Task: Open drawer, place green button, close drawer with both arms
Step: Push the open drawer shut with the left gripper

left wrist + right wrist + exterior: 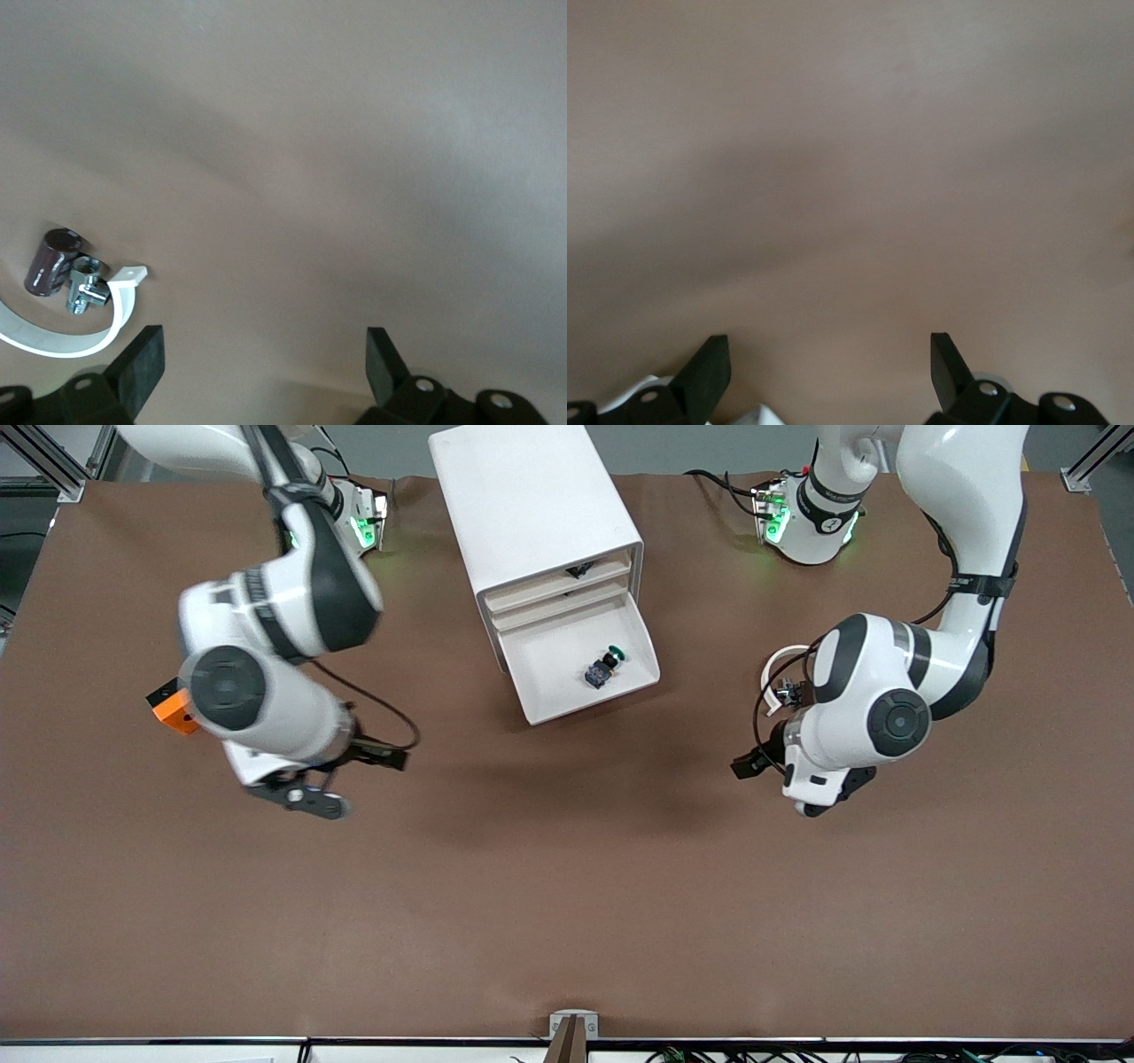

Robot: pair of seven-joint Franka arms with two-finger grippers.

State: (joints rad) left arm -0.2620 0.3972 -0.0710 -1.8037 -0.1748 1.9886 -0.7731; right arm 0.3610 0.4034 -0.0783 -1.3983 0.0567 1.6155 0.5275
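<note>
- Where the brown matte tabletop [567,903] ends, grey aluminium frame rails show at the corners.
- Half hidden by the right arm, an orange cube [173,707] lies near the right gripper [330,781], fingers spread and empty over bare table.
- White box cabinet [532,505]: lowest white tray drawer [540,669] pulled out, green-capped black button [604,668] lying inside.
- Left gripper [264,363], fingers spread, hangs beside a white plastic arc [106,329] and small metal parts.
- No writing is legible.

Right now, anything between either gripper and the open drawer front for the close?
Nothing visible. The drawer stands open with the button inside; bare table lies between it and the open left gripper and open right gripper.
</note>
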